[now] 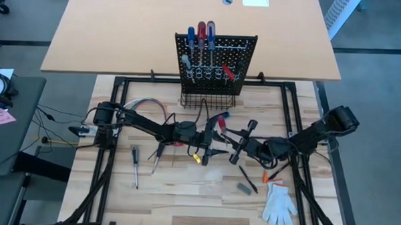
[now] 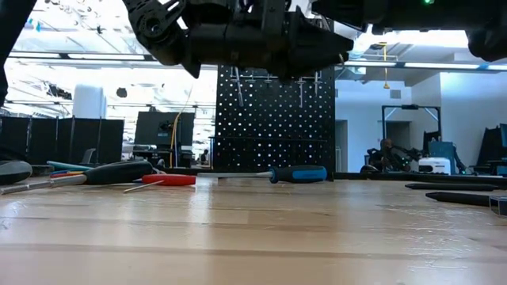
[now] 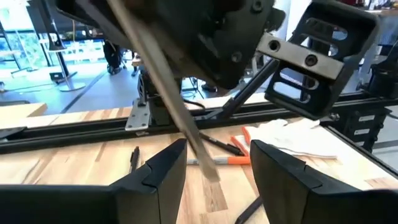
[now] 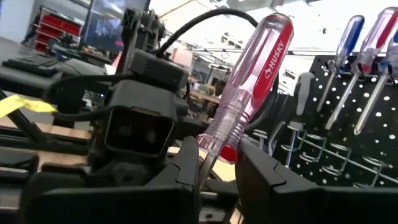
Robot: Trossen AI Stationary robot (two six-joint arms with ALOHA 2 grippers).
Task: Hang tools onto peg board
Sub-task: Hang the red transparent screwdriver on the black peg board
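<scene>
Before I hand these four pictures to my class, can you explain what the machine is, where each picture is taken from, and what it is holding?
It is a robot with two dark arms at a wooden table. One picture looks straight down, one looks level across the tabletop, and two come from cameras on the wrists. At the back stands a black peg board with some screwdrivers already hung on it. More tools and a white glove lie loose on the table. The right gripper pinches a red and clear screwdriver. The left gripper is open, its fingers on either side of a metal shaft without touching it.
</scene>
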